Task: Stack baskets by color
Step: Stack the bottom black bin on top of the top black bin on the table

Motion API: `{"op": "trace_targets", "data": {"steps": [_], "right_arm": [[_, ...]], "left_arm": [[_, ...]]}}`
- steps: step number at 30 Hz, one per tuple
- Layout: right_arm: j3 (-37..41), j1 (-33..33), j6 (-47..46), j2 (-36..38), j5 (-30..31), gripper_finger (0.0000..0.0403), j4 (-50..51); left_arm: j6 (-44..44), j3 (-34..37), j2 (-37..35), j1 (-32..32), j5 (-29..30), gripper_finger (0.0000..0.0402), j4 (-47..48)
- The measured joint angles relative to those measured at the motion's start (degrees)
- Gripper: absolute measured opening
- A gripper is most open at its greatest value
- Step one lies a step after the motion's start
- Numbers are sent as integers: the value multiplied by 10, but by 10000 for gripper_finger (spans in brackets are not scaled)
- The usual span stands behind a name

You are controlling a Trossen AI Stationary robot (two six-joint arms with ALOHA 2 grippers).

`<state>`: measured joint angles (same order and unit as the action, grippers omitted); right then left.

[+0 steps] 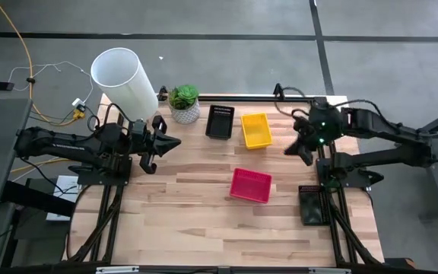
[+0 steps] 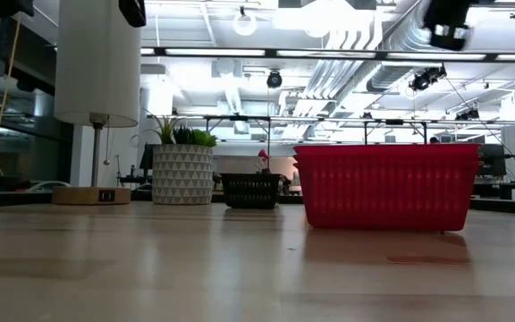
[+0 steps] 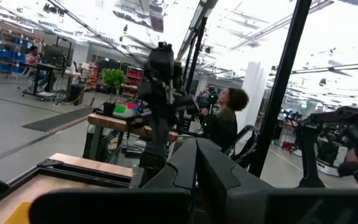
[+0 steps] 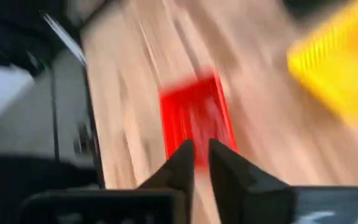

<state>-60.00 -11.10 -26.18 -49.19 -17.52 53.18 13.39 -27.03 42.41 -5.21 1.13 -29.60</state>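
Several baskets rest flat on their bottoms on the wooden table (image 1: pixel 188 221). A black basket (image 1: pixel 220 122) and a yellow basket (image 1: pixel 256 130) sit side by side at the far middle, and a red basket (image 1: pixel 250 185) lies nearer the centre. Another black basket (image 1: pixel 312 204) sits by the right arm's base. My right gripper (image 1: pixel 289 151) hangs above the table right of the yellow basket, tipped down. In the right wrist view my right gripper (image 4: pixel 201 149) shows a narrow gap, with the red basket (image 4: pixel 194 115) beyond it. My left gripper (image 1: pixel 175 141) is shut and empty over the table's left side.
A white pot with a green plant (image 1: pixel 184 105) stands at the far edge left of the black basket. A big white cylinder (image 1: pixel 124 80) stands at the far left corner. Bare wood stretches along the near half of the table.
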Motion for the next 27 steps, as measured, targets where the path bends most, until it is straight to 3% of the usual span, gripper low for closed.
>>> {"op": "trace_targets", "data": {"steps": [6,12,21,27], "right_arm": [[10,54,-34,-15,2,131,183],[121,127,-69,-20,-14,216,157],[263,216,-98,-74,-52,218,83],[274,238,-104,-119,7,197,61]], "left_arm": [[0,0,0,0,0,0,3],[0,0,0,0,0,0,4],[0,0,0,0,0,0,15],[0,0,0,0,4,0,15]]}}
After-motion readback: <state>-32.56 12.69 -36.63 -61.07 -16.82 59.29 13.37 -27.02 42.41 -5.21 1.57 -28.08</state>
